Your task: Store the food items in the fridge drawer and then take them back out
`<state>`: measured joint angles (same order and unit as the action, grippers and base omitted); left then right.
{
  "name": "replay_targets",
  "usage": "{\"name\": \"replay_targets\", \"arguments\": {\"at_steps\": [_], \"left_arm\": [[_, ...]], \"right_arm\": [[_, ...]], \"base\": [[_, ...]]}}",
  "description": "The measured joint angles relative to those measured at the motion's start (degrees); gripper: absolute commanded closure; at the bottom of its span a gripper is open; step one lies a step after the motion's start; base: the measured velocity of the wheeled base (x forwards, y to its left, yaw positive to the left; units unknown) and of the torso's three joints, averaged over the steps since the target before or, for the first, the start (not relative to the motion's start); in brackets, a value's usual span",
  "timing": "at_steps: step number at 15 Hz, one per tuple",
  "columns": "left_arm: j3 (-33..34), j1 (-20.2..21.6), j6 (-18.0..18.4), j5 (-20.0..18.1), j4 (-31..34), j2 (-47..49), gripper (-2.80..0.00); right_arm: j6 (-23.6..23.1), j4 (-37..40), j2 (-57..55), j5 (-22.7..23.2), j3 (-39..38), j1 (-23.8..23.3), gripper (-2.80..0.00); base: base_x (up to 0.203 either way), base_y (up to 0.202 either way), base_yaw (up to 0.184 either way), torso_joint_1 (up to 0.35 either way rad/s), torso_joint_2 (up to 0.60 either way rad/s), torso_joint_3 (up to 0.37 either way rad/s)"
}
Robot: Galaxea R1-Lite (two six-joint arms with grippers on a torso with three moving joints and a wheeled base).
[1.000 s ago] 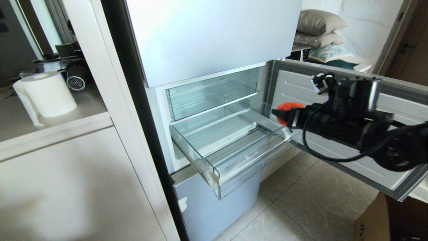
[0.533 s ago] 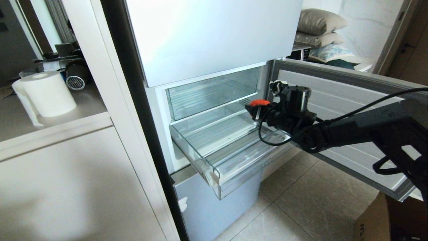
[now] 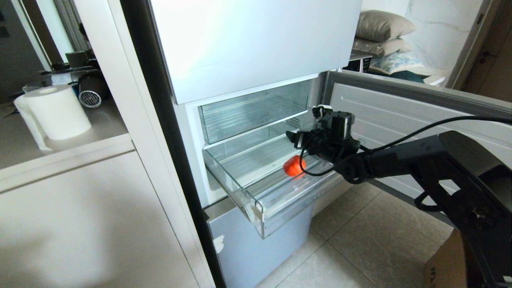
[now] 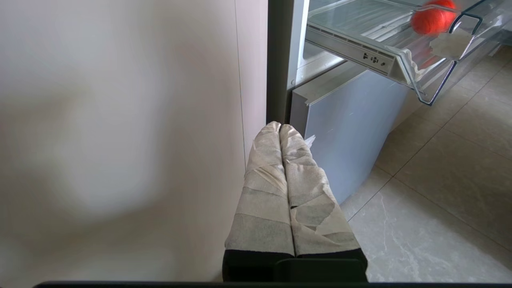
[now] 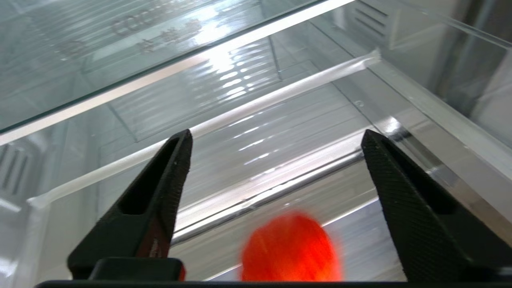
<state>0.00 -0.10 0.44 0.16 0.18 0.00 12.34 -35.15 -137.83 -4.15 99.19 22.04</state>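
We are seeing the fridge drawer [image 3: 256,192] pulled out, its long side running across the fridge, our right gripper [image 5: 276,140] hanging over it with fingers spread wide, holding nothing, our left gripper [image 4: 281,132] pressed shut in front of the cabinet, the orange-red fruit [image 3: 294,166] lying blurred inside the drawer, its stem hidden.

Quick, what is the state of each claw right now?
Left claw: closed, holding nothing, parked beside the fridge.
Right claw: open, holding nothing, above the orange-red fruit in the drawer.
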Motion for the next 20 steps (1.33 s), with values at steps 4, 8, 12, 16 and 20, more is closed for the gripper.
{"name": "replay_targets", "arguments": {"at_steps": [4,8,12,16,20], "left_arm": [[0.0,0.0,0.0,0.0,0.0,0.0,0.0],[0.0,0.0,0.0,0.0,0.0,0.0,0.0],[0.0,0.0,0.0,0.0,0.0,0.0,0.0],[0.0,0.0,0.0,0.0,0.0,0.0,0.0],[0.0,0.0,0.0,0.0,0.0,0.0,0.0]], "right_arm": [[0.0,-0.2,1.4,-1.6,-2.1,0.2,0.0],[-0.5,-0.3,14.8,-4.0,-16.0,2.4,0.0],[-1.6,-0.2,35.5,-11.0,-37.5,5.0,0.0],[-2.3,-1.7,56.9,-24.7,-58.0,5.7,0.0],[-2.4,-1.7,70.3,-31.1,-64.6,-3.9,0.0]], "base": [[0.0,0.0,0.0,0.0,0.0,0.0],[0.0,0.0,0.0,0.0,0.0,0.0],[0.0,0.0,0.0,0.0,0.0,0.0],[0.0,0.0,0.0,0.0,0.0,0.0],[0.0,0.0,0.0,0.0,0.0,0.0]]}}
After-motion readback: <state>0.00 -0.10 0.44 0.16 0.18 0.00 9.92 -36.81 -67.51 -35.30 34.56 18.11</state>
